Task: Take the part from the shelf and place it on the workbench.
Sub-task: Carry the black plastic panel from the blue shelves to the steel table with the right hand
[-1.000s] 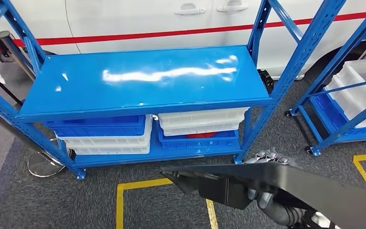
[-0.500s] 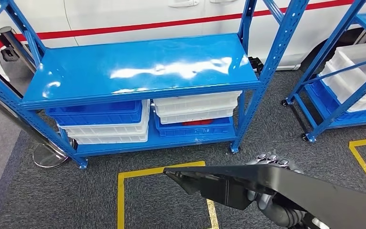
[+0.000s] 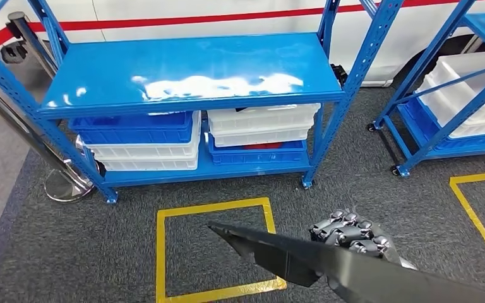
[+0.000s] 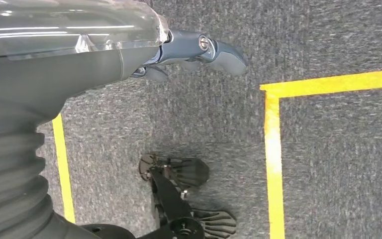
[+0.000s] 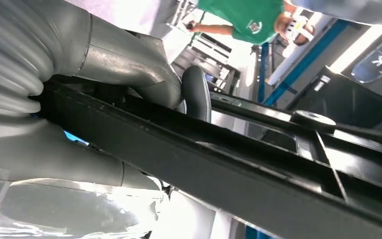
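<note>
A long, flat black part [image 3: 271, 252] crosses the bottom of the head view, pointing left over the carpet. My right hand [image 3: 352, 235] grips it from behind, with its fingers curled over the upper edge. In the right wrist view the same black part [image 5: 229, 164] runs diagonally, and my right hand's thumb [image 5: 129, 69] and palm clamp it. My left hand [image 4: 194, 50] hangs above the grey carpet with its fingers loosely apart and nothing in it.
Straight ahead stands a blue rack [image 3: 189, 69] with a bare top shelf and stacked blue and white bins [image 3: 145, 142] below. A second blue rack [image 3: 473, 95] is at right. Yellow floor squares [image 3: 215, 208], a stanchion base [image 3: 66, 186], a person in green [image 5: 251, 17].
The whole view has shifted: the rack now sits higher and farther off and more floor shows, so the camera moved. My right hand still holds the part, lower in the picture.
</note>
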